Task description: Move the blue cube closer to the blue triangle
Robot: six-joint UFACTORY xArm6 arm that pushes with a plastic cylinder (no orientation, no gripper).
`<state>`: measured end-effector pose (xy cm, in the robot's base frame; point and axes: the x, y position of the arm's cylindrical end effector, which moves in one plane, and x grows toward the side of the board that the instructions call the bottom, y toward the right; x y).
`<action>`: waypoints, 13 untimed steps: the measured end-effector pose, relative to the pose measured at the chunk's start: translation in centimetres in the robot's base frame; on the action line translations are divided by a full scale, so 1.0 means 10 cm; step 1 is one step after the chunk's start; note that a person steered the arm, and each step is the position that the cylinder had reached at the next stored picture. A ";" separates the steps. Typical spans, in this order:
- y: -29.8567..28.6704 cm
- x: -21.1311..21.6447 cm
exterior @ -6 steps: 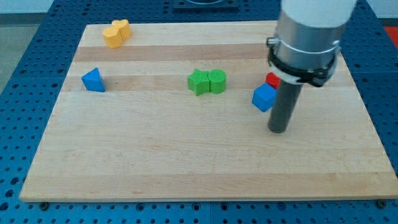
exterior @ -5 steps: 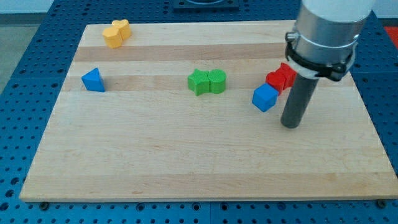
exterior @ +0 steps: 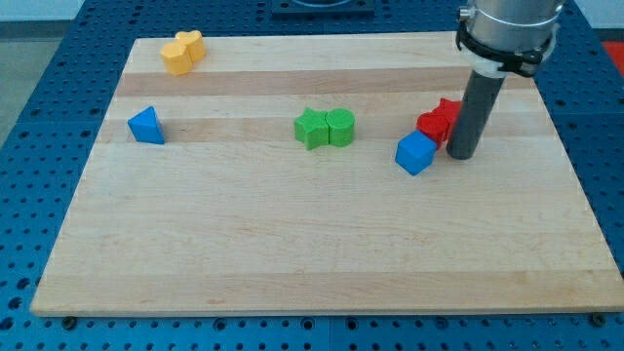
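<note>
The blue cube (exterior: 415, 153) sits right of centre on the wooden bench (exterior: 292, 244), and my tip (exterior: 461, 156) rests on the surface just at its 3 o'clock, close beside it; whether the two touch cannot be made out. There is no gripper on this arm, only the dark rod, so nothing spreads, presses together or pinches. The rod rises toward 1 o'clock into a grey collar that is cut off by the view's top edge.

At the tip's 10 o'clock lie the red blocks (exterior: 436, 122). The rod hides their right side, so their shapes are unclear; the farther one may have star-like points. The nearer red block is just at the blue cube's 1 o'clock, close or touching.

Farther toward 9 o'clock from the cube, well apart, stand a green star-shaped block (exterior: 311, 128) and a green cylinder (exterior: 340, 128), pressed side by side.

The blue triangle (exterior: 145, 126) lies far across the bench near its left edge, roughly at the cube's 9 o'clock, with the green pair between them.

At the triangle's 1 o'clock, near the bench's top left corner, two yellow-orange blocks (exterior: 182, 52) touch each other; their outlines are hard to tell.
</note>
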<state>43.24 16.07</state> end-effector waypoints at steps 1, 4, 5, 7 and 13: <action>-0.16 0.00; -0.55 0.18; -0.62 0.39; -0.66 0.36; -1.07 0.25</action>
<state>45.76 5.35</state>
